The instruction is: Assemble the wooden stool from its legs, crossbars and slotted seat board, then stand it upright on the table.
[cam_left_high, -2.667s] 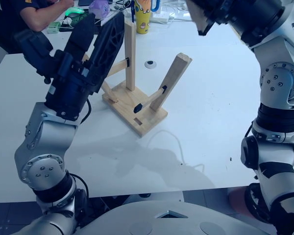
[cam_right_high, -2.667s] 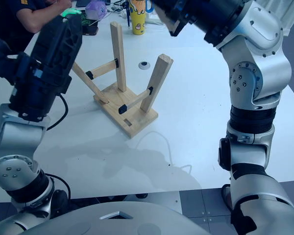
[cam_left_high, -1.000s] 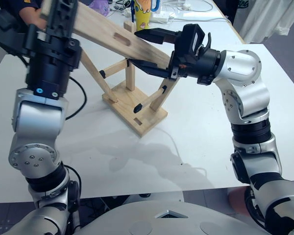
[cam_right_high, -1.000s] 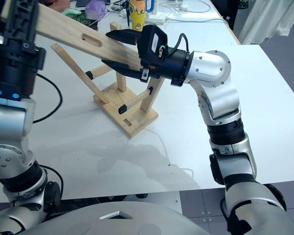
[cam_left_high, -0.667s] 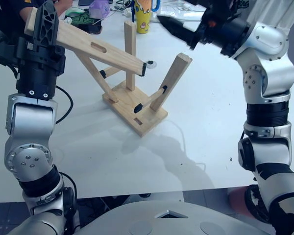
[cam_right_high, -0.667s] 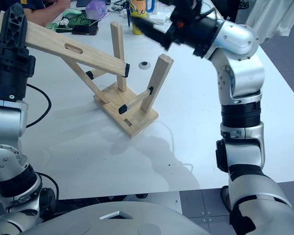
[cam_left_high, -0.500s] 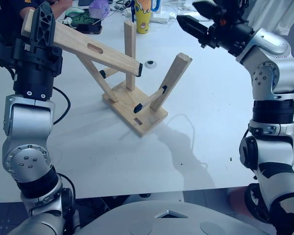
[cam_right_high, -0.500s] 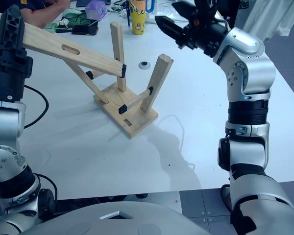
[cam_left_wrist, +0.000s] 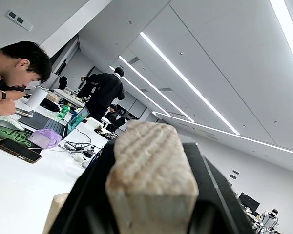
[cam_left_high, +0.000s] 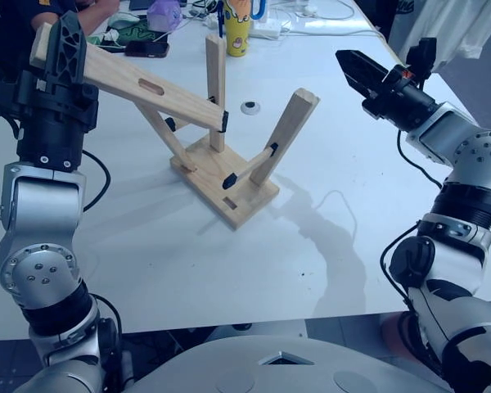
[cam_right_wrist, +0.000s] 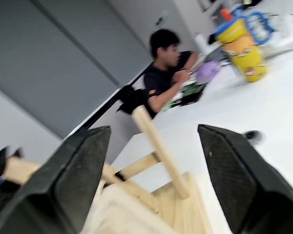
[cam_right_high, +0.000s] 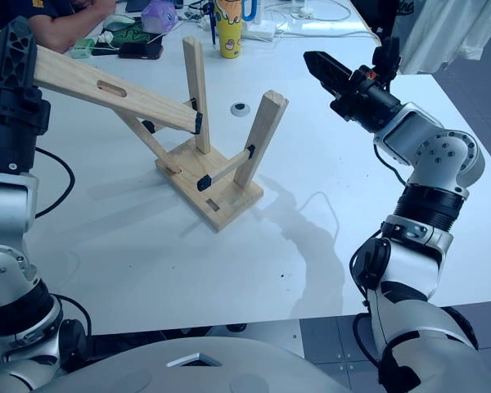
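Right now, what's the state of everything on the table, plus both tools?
Pale wooden stool: upside down on its seat board, three legs in, one slot empty.
Loose slotted wooden leg: held in the air, tilted, not fitted.
Left tool: shut on the loose leg.
Right tool: open, empty, raised.
Yellow cup: upright, at the far table edge.

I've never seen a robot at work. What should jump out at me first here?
A half-built wooden stool lies seat-down in the middle of the white table, three legs sticking up. Above it to the left, the left gripper holds a long slotted wooden leg slanting down toward it. The right gripper hangs open and empty off to the stool's right.
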